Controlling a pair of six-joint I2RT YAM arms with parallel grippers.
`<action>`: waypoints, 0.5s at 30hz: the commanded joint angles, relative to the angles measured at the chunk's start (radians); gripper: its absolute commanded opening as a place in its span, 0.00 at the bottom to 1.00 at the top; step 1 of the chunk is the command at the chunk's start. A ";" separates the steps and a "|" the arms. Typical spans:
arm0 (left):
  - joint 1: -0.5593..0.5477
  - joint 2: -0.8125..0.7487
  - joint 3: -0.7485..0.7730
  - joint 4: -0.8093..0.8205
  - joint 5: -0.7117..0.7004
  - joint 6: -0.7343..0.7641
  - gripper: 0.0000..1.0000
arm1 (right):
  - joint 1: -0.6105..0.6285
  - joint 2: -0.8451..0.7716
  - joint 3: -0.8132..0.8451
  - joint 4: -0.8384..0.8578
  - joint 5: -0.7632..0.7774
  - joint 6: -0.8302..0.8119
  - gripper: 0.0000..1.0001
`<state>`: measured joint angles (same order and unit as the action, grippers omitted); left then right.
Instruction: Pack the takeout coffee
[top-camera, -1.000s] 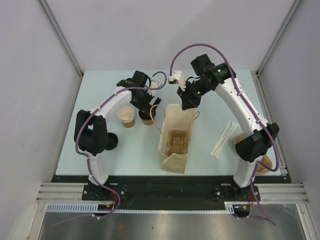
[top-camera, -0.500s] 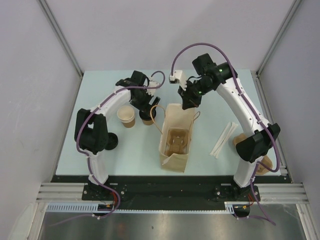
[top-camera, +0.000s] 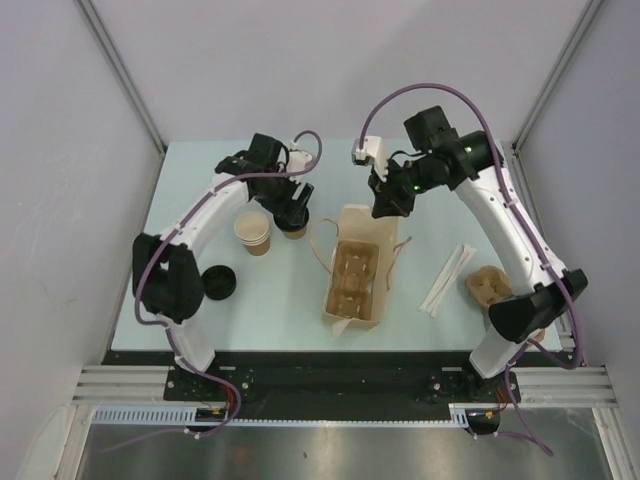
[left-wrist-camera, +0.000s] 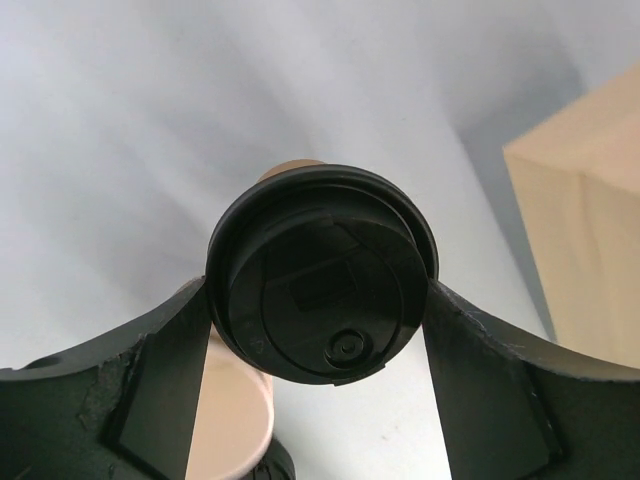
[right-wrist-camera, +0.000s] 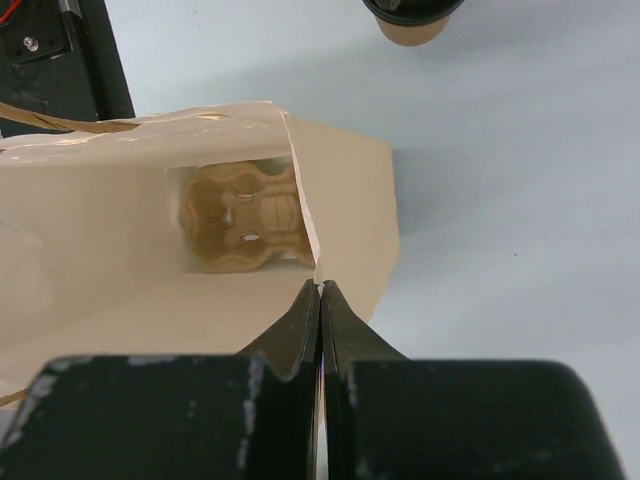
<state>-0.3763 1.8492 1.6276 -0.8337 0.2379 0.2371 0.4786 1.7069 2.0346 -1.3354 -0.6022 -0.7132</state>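
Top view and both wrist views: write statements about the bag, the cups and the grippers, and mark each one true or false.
1. The right gripper pinches the rim of the bag. True.
2. The bag is empty. False: a tray sits inside it.
3. The left gripper grips the lidded cup. True.
4. The open cup stands in the bag. False: it stands on the table, left of the bag.
5. A loose lid lies on the table. True.
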 joint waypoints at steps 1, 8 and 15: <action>0.005 -0.203 -0.034 0.044 0.020 0.022 0.36 | 0.029 -0.137 -0.059 0.085 -0.001 0.035 0.00; 0.007 -0.375 -0.100 0.065 0.066 -0.015 0.31 | 0.121 -0.265 -0.189 0.154 0.088 0.057 0.00; 0.007 -0.495 0.044 -0.027 0.179 -0.007 0.31 | 0.130 -0.250 -0.192 0.140 0.099 0.113 0.00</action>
<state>-0.3763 1.4513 1.5627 -0.8238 0.3134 0.2287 0.6064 1.4487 1.8423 -1.2224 -0.5270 -0.6514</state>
